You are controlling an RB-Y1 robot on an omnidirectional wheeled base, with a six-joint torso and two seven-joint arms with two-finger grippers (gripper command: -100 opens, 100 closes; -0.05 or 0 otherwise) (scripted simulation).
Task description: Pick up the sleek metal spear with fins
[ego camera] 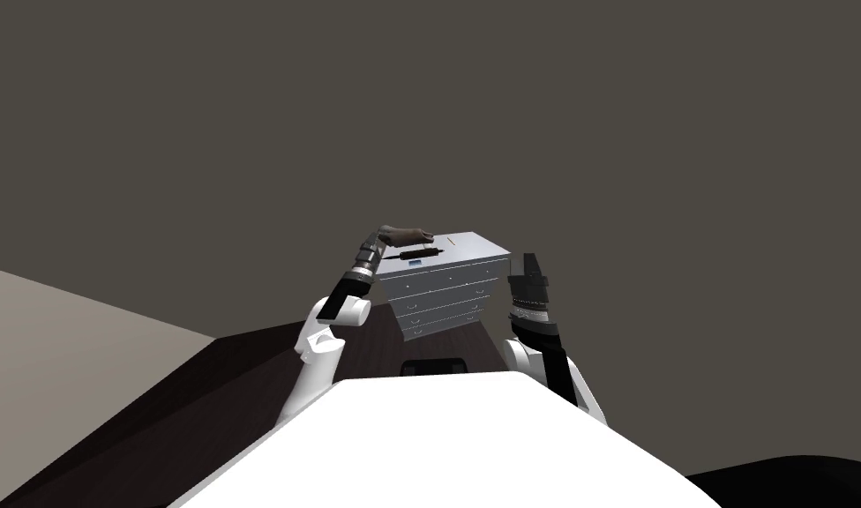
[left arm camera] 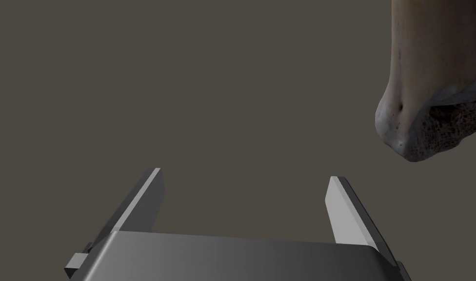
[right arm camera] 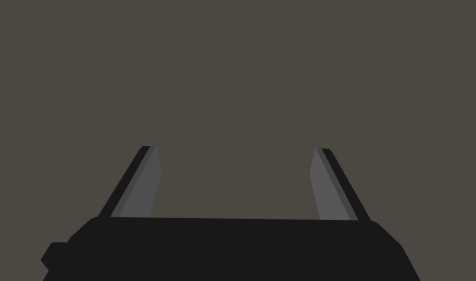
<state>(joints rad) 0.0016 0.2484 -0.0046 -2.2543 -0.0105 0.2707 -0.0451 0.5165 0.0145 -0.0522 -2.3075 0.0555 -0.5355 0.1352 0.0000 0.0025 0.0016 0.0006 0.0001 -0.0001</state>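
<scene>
Atop the chest of drawers (ego camera: 448, 291), a rod (ego camera: 420, 254), a bone-like lump (ego camera: 405, 235) just behind it.

Dark rod (ego camera: 420, 254) on the dresser (ego camera: 446, 295) is too tiny to make out fins, and the pale lumpy thing (left arm camera: 427, 97) by the left gripper (left arm camera: 244, 174) gets cut off.

Dim, flat light — wide-lens tilt

1. Grey chest of drawers (ego camera: 446, 295): stands at frame centre on the dark floor (ego camera: 243, 370).
2. Its top, left part, carries a brownish lumpy object (ego camera: 408, 235), a dark slim rod (ego camera: 420, 254) and a small blue item (ego camera: 414, 263).
</scene>
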